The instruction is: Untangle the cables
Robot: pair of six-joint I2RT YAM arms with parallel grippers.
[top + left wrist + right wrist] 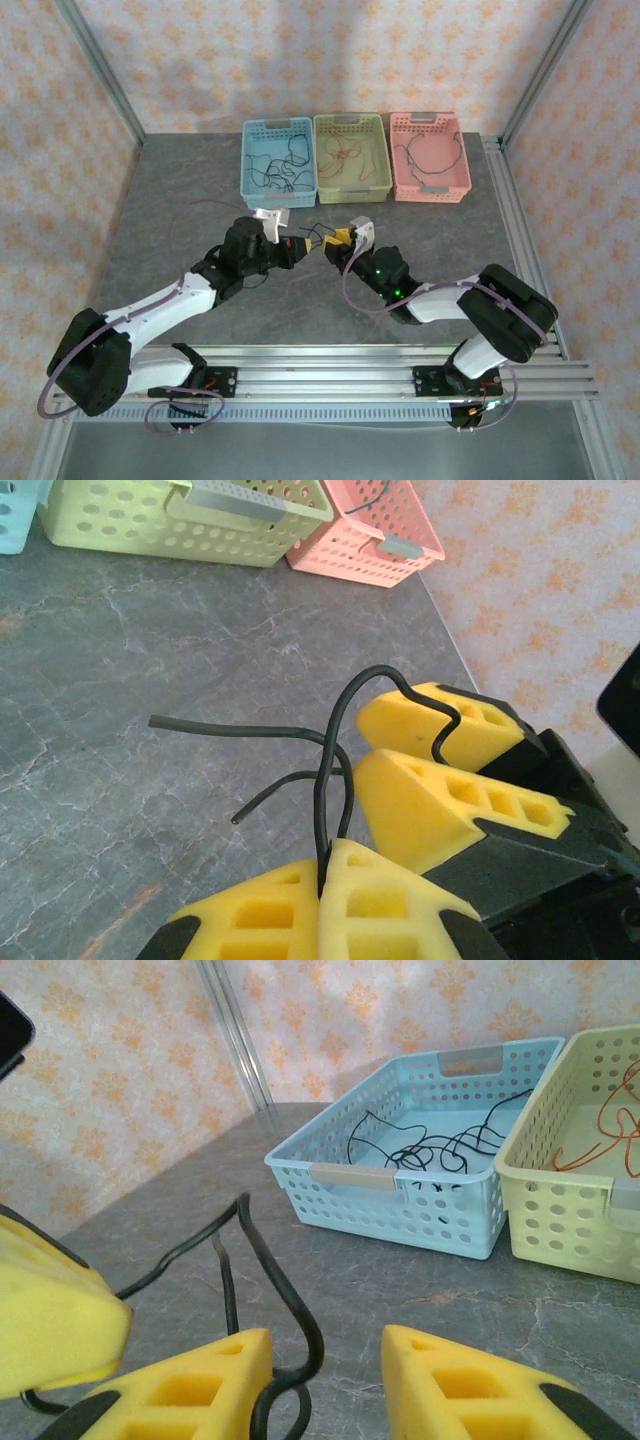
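Note:
A black cable point(338, 720) is pinched between the yellow foam fingers of my left gripper point(325, 858), which is shut on it. The cable rises from the fingers, bends into loops, and one free end point(236, 820) hangs over the grey table. My right gripper point(325, 1348) faces the left one tip to tip point(340, 240). It is open, and a curved stretch of the black cable point(290, 1300) lies in the gap against its left finger point(190, 1380). From above, the left gripper point(305, 247) and the cable point(320, 235) sit at mid-table.
Three baskets stand in a row at the back. The blue one point(279, 155) holds black cables, the yellow-green one point(352, 152) holds red-orange cables, and the pink one point(430, 155) holds a black cable. Metal frame rails run along the table's right and near edges.

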